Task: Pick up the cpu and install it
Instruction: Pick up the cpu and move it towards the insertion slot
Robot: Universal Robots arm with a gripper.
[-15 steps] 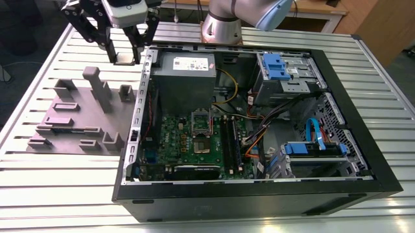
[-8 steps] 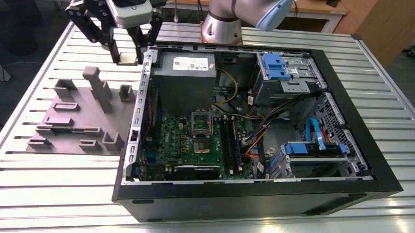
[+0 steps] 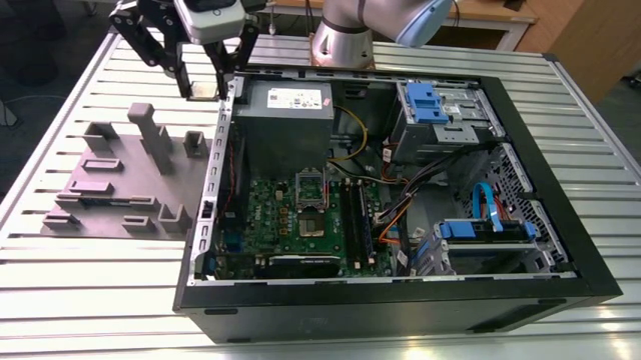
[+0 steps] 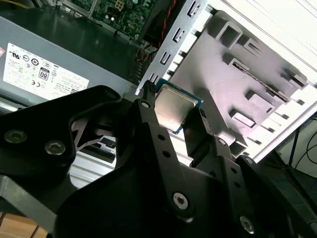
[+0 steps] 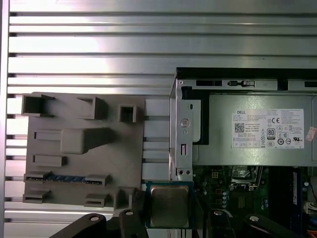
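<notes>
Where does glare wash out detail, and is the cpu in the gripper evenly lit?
Second wrist view: the table beyond the grey fixture is blown out white, and the cpu held in the gripper carries a pale sheen. First wrist view: bright bands across the table slats, cpu evenly lit. Exterior view: the computer case interior is dim.

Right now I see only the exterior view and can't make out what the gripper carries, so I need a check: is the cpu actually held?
Observer: Yes; in the second wrist view the gripper is shut on the cpu, silvery top showing.
Operator: Held by which edges?
Observer: Two opposite edges; the other two are free.
Operator: What is it over?
Observer: In the first wrist view, over the case wall, between fixture and motherboard.
</notes>
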